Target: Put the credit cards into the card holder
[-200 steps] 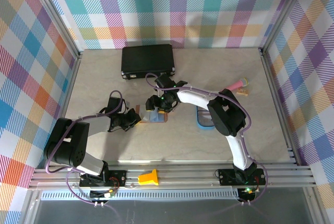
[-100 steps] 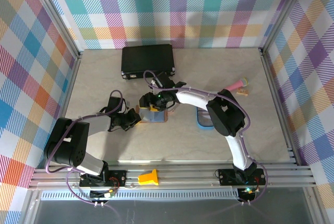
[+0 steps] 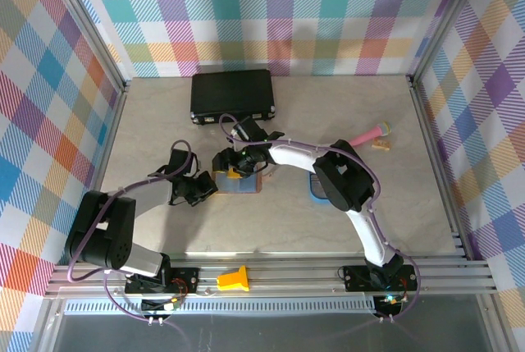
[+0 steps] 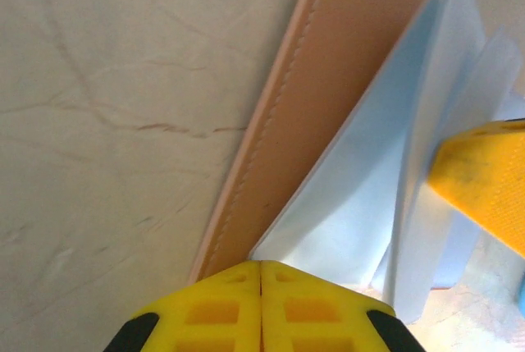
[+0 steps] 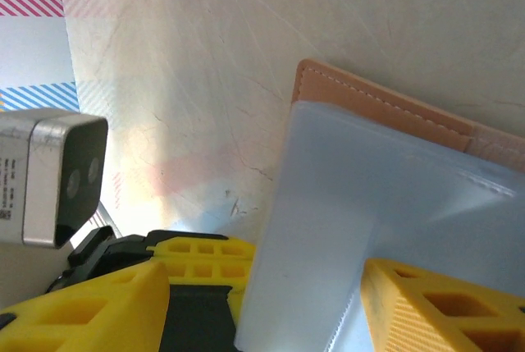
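Both arms bend over the salmon-brown card holder [image 3: 244,185], which lies open at the centre of the pale surface [image 3: 156,122]. At the holder's 9 o'clock edge the left pincer [image 3: 210,189] is closed tight on the corner of a bluish-grey pocket leaf [image 4: 361,163]. The leaves are fanned up off the leather cover [image 4: 328,81]. At the holder's 11 o'clock the right pincer [image 3: 235,170] hangs with its jaws well apart, one yellow finger on either side of a translucent leaf. A black case [image 3: 232,93] sits at 12 o'clock, near the back wall. The rim of a blue tray [image 3: 315,196] shows at 3 o'clock, partly under the right arm. A pink-handled object [image 3: 373,132] lies at 2 o'clock, well apart from the holder, and a yellow block [image 3: 234,278] rests on the front rail at 6 o'clock.
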Motion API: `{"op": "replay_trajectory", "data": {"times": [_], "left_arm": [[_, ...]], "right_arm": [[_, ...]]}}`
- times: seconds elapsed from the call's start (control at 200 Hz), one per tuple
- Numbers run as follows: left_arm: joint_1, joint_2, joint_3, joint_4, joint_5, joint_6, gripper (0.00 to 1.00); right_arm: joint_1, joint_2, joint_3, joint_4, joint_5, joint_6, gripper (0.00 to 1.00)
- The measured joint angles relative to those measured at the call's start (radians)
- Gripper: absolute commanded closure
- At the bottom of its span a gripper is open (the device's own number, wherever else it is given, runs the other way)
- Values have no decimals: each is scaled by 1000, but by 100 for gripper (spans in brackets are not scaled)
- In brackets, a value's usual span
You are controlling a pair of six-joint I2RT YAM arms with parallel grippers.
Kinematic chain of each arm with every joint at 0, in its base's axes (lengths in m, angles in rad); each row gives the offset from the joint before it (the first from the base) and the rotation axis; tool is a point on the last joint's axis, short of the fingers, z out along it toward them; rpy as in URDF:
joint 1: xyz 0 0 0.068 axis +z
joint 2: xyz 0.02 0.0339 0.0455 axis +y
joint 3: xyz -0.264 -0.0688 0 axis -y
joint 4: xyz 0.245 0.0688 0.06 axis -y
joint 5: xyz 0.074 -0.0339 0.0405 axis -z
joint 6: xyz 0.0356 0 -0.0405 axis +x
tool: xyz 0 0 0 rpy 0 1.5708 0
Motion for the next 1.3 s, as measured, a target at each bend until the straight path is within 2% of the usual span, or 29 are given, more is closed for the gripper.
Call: {"op": "replay_trajectory", "data": {"times": [0.385,0.585,0.87,1.3], "left_arm": [[0,-82,5,-71,-39,-16,90],[0,-61,-3,19,-1,-40,90],[0,-7,-4,84,13,-45,90],[0,21,-2,90,15,-45,89]], "right_arm": [[0,10,12,-13,10,5,37],[2,-3,-7,-31,64,-2,37],[1,-98,-68,-102,161,-29,36],[-39,-154,-122,-120,177,-69,35]]}}
